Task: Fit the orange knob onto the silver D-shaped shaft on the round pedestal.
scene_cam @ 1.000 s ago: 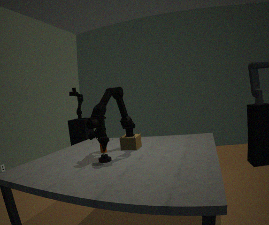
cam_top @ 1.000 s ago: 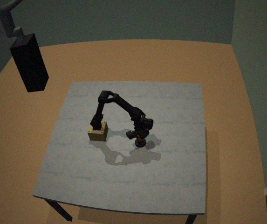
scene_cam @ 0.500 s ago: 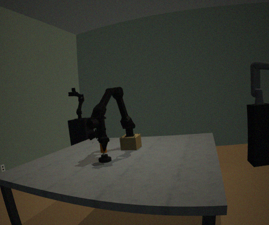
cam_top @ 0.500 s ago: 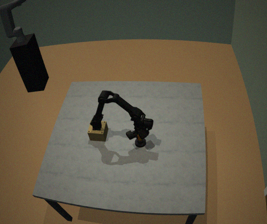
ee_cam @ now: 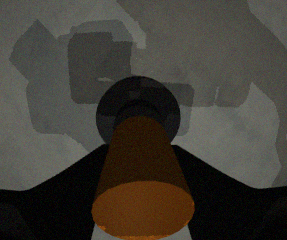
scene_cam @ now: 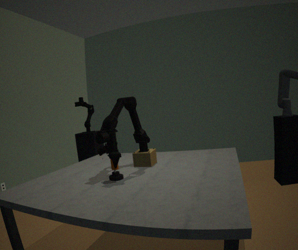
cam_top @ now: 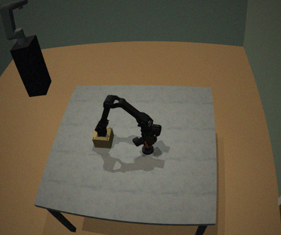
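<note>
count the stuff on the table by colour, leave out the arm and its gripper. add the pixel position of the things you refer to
Orange: 1, the knob (cam_top: 146,144) (scene_cam: 113,164) (ee_cam: 143,207)
Black: 1, the round pedestal (cam_top: 147,152) (scene_cam: 116,176) (ee_cam: 107,117)
Tan: 1, the mounting block (cam_top: 103,142) (scene_cam: 142,159)
Total: 3

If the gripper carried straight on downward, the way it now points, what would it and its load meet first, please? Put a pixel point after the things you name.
Probably the shaft on the round pedestal (cam_top: 147,152) (scene_cam: 116,177) (ee_cam: 105,117), just below the orange knob (cam_top: 146,144) (scene_cam: 113,165) (ee_cam: 143,207); exact alignment is unclear.
</note>
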{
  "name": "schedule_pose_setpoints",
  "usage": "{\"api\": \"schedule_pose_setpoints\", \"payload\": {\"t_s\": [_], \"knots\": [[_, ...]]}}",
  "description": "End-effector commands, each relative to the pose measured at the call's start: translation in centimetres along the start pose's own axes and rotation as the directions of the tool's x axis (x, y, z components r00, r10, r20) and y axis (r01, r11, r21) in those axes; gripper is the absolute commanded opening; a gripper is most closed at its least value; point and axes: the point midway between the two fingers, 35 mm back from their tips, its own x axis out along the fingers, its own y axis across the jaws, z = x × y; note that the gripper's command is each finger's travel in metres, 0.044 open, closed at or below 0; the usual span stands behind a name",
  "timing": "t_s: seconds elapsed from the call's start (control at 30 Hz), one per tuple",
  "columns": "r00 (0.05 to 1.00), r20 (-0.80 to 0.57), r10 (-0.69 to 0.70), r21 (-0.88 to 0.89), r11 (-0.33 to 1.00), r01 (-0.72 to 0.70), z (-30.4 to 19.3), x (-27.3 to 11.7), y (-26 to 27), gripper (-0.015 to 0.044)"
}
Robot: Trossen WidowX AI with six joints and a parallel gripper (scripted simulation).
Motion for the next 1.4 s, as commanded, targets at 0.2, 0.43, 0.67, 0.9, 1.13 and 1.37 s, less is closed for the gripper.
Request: {"api": "schedule_pose_setpoints", "payload": {"t_s": [0.2, 0.43, 0.67, 0.9, 1.13, 1.37], "knots": [[1.0, 0.001, 0.005, -0.203, 0.979, -0.004, 0.05, -0.45, 0.1, 0.0], [1.0, 0.001, 0.005, -0.213, 0.977, -0.004, -0.01, -0.21, -0.02, 0.0], [1.0, 0.001, 0.005, -0.213, 0.977, -0.004, 0.03, 0.03, 0.04, 0.0], [1.0, 0.001, 0.005, -0.213, 0.977, -0.004, -0.01, 0.15, 0.03, 0.0], [1.0, 0.001, 0.005, -0.213, 0.977, -0.004, -0.01, 0.12, 0.06, 0.0], [1.0, 0.001, 0.005, -0.213, 0.977, -0.004, 0.0, 0.17, 0.09, 0.0]]}}
